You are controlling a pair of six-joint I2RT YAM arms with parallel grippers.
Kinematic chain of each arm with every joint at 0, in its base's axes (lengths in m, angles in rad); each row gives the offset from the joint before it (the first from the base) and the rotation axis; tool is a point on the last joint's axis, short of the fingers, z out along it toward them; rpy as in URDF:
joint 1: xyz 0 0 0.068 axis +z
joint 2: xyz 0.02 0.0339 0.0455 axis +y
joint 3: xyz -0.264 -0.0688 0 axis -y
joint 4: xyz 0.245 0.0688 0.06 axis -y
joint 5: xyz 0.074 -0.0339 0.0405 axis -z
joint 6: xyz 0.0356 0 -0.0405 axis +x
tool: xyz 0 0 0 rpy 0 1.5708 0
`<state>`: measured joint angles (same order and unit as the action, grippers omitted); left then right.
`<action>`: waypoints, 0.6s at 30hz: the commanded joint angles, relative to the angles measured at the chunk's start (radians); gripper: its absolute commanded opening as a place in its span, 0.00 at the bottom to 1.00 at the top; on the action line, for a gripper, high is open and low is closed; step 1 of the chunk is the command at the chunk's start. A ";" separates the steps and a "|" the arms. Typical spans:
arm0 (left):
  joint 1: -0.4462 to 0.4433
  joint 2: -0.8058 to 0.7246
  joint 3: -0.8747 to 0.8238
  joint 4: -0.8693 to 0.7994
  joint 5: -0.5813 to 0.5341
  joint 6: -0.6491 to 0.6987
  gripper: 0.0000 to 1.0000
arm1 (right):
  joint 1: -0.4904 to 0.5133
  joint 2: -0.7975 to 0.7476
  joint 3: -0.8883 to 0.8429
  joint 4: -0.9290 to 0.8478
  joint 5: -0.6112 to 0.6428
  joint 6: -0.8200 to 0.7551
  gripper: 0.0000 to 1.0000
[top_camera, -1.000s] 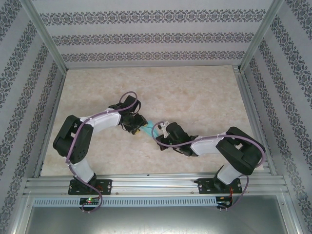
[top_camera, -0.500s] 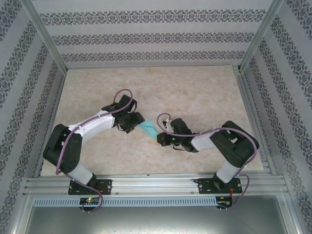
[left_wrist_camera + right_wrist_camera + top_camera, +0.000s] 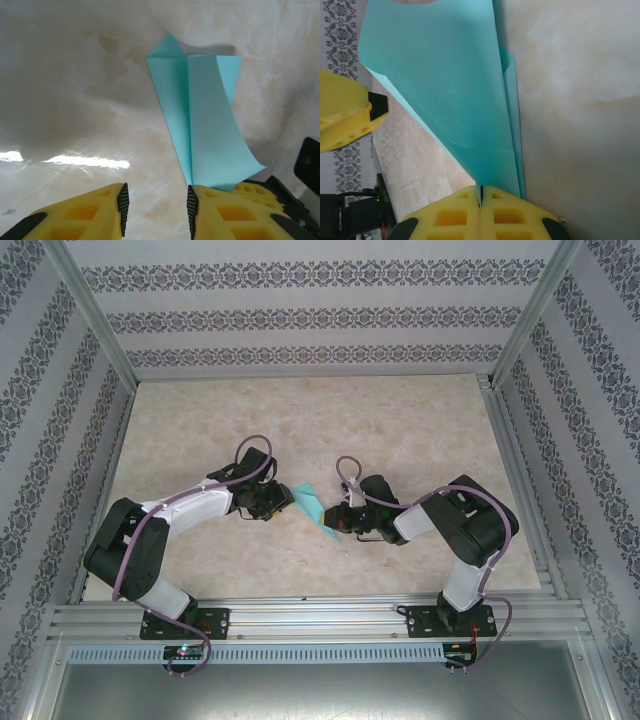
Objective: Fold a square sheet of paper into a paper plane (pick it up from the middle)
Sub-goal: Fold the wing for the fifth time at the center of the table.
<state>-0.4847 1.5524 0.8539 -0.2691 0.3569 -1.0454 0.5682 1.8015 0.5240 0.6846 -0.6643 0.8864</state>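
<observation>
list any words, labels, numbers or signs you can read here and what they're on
None: no text can be read in any view.
The paper plane is plain teal, the wallpaper bears only ornament bands, and the table shows only marbling.

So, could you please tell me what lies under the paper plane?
Marbled tabletop shows all around the paper plane. The patch directly beneath its layers is covered, so nothing else can be confirmed there.

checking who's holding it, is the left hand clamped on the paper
No, the left hand has its pads apart, only table between them.
</observation>
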 commanded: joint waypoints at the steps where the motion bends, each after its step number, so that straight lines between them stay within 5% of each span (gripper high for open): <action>1: -0.012 -0.007 -0.035 0.161 0.075 0.028 0.39 | 0.007 0.052 0.028 -0.048 0.035 0.028 0.02; 18: -0.122 0.107 -0.015 0.464 0.131 -0.057 0.37 | 0.007 0.055 0.034 -0.169 0.103 0.023 0.03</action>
<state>-0.5850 1.6367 0.8120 0.1066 0.4755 -1.0740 0.5644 1.8015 0.5564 0.6056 -0.6704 0.9218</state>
